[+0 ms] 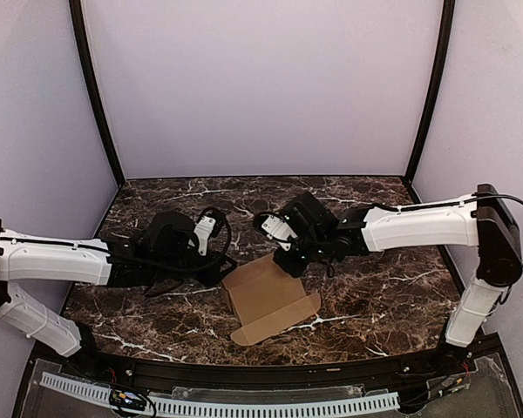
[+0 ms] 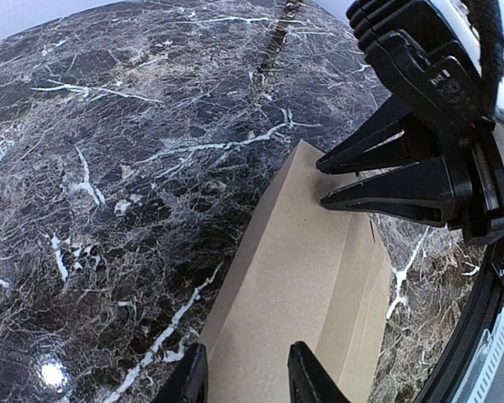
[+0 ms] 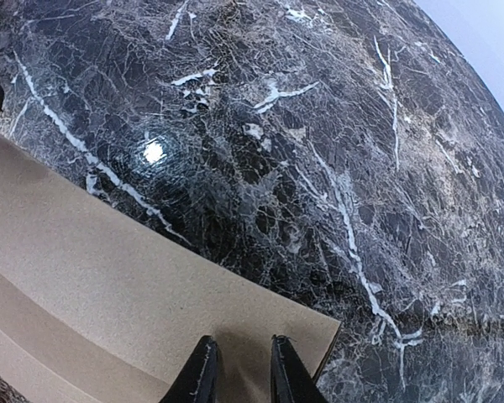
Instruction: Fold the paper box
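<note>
While on marble table [image 1: 375, 305], paper box [image 1: 268, 298] beneath fingers [image 3: 203, 374].

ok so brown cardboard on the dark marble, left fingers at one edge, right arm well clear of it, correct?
No, the right arm isn't clear: the right wrist view shows the right fingers at a corner of the paper box. The rest holds: dark marble table, left fingers at another edge.
</note>
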You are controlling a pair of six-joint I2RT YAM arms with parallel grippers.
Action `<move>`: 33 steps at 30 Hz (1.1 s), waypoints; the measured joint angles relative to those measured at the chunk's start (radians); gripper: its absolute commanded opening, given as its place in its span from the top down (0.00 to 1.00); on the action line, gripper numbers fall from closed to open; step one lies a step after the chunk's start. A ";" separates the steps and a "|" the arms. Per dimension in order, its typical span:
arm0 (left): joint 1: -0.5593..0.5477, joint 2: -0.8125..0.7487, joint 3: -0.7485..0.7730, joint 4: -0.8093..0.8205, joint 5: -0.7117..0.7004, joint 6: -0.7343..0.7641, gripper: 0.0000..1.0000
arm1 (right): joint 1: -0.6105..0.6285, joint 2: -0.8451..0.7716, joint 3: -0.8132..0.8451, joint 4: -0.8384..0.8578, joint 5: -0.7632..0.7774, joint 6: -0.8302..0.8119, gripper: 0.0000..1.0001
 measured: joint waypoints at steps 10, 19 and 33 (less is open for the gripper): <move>0.039 0.071 0.010 0.000 0.030 -0.003 0.69 | -0.008 -0.007 0.019 -0.042 -0.024 0.000 0.70; 0.041 0.121 0.032 0.005 0.071 -0.002 0.70 | -0.005 -0.219 -0.106 -0.063 -0.099 0.144 0.68; 0.095 0.198 0.062 0.079 0.115 -0.002 0.75 | 0.071 -0.327 -0.414 -0.005 -0.136 0.522 0.67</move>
